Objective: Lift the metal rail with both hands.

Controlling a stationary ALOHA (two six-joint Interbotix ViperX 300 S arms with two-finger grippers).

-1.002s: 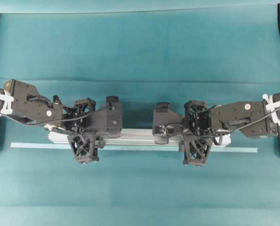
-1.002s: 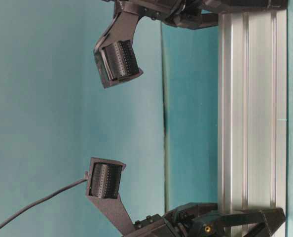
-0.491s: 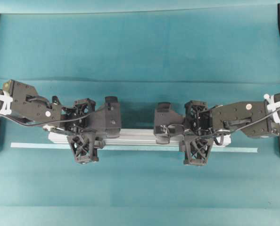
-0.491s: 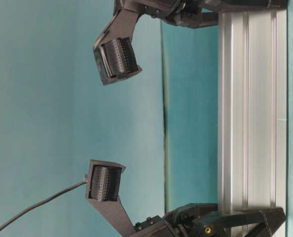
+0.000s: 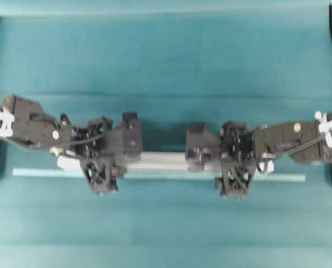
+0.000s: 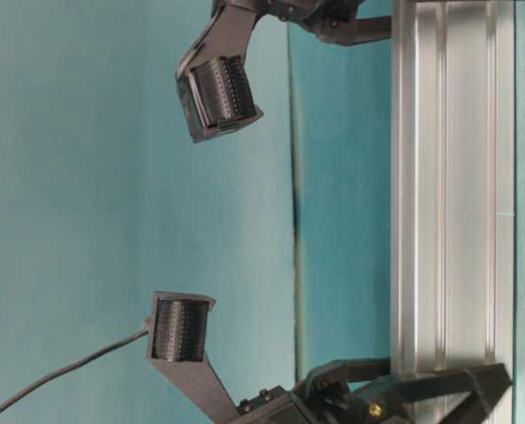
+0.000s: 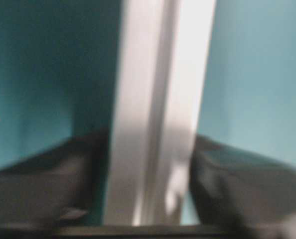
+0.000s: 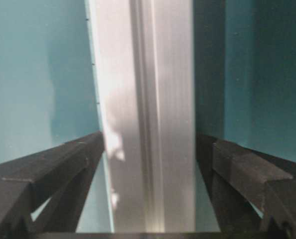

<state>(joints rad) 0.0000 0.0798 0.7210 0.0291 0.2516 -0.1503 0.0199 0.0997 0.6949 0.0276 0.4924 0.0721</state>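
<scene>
Both grippers' jaws widened, one metal rail [image 5: 166, 160]

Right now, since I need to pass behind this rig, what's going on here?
Two robot arms are at the metal rail, which lies on the teal table beside a thin pale strip. The left tool and right tool each straddle it, a finger on either side. Whether they grip it is unclear.

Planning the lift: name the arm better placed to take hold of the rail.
Neither; both straddle the metal rail. Left hand and right hand each have fingers on either side, roughly equally far from its ends.
</scene>
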